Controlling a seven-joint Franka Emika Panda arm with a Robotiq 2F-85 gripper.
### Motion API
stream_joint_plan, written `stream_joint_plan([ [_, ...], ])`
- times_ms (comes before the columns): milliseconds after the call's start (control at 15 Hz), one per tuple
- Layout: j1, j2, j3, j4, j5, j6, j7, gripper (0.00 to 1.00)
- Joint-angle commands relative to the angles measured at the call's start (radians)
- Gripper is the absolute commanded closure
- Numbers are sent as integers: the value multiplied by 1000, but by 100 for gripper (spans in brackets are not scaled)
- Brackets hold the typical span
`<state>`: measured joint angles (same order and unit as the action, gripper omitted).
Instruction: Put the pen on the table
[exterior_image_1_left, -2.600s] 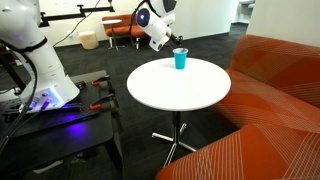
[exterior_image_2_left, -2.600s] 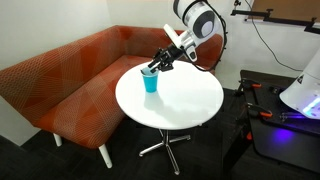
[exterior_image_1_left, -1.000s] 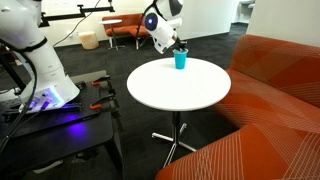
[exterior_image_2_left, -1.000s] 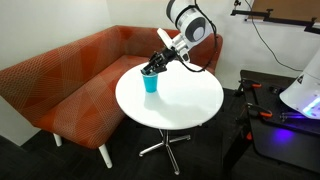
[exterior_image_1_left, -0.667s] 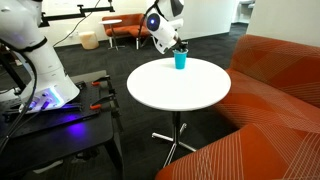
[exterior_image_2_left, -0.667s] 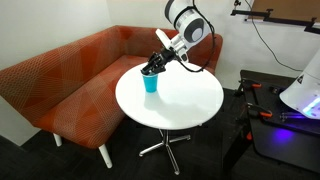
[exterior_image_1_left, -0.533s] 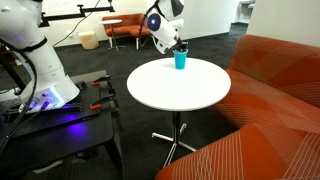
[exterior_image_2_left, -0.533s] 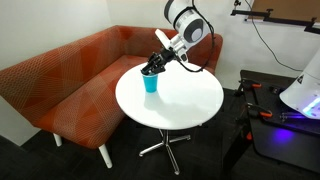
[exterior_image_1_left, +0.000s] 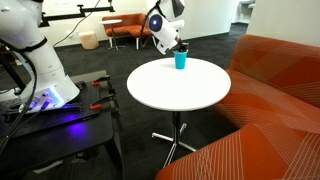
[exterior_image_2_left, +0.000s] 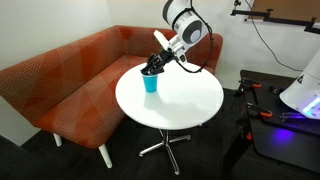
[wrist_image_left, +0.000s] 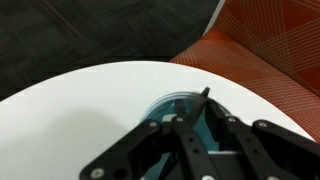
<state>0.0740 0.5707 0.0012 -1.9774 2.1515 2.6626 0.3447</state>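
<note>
The cyan cup (exterior_image_1_left: 180, 61) stands near the far edge of the round white table (exterior_image_1_left: 180, 92) and also shows in the other exterior view (exterior_image_2_left: 150, 84). My gripper (exterior_image_1_left: 177, 47) (exterior_image_2_left: 150, 68) hangs just over the cup's mouth. In the wrist view the fingers (wrist_image_left: 198, 120) are closing over the cup (wrist_image_left: 165, 106) on a thin dark pen (wrist_image_left: 205, 96), whose tip sticks out past the fingertips. The pen is too small to make out in both exterior views.
An orange sofa (exterior_image_1_left: 280, 95) (exterior_image_2_left: 70, 80) curves around the table (exterior_image_2_left: 185, 105). The dark bench with the robot base (exterior_image_1_left: 50, 105) (exterior_image_2_left: 290, 115) stands beside the table. Dark carpet (wrist_image_left: 90, 30) lies beyond the table edge (wrist_image_left: 70, 110).
The arm has swung in over the cup and the gripper has crept slightly downward above the cup's mouth. The cup has not moved.
</note>
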Motion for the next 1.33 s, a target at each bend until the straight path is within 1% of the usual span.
stream_joint_plan([
  [0, -17, 17, 18, 30, -32, 5, 51, 71],
  [200, -17, 21, 18, 36, -40, 5, 61, 74],
  [267, -17, 22, 19, 37, -40, 5, 60, 77],
  [333, -17, 23, 19, 39, -40, 4, 60, 83],
  [400, -17, 26, 19, 42, -38, 4, 59, 93],
  [533, -19, 29, 20, 43, -40, 2, 60, 100],
  [667, -19, 28, 20, 43, -38, 2, 59, 97],
  [933, -18, 21, 18, 36, -26, 4, 47, 97],
  [1267, -15, -14, 13, 3, 17, 5, 6, 97],
])
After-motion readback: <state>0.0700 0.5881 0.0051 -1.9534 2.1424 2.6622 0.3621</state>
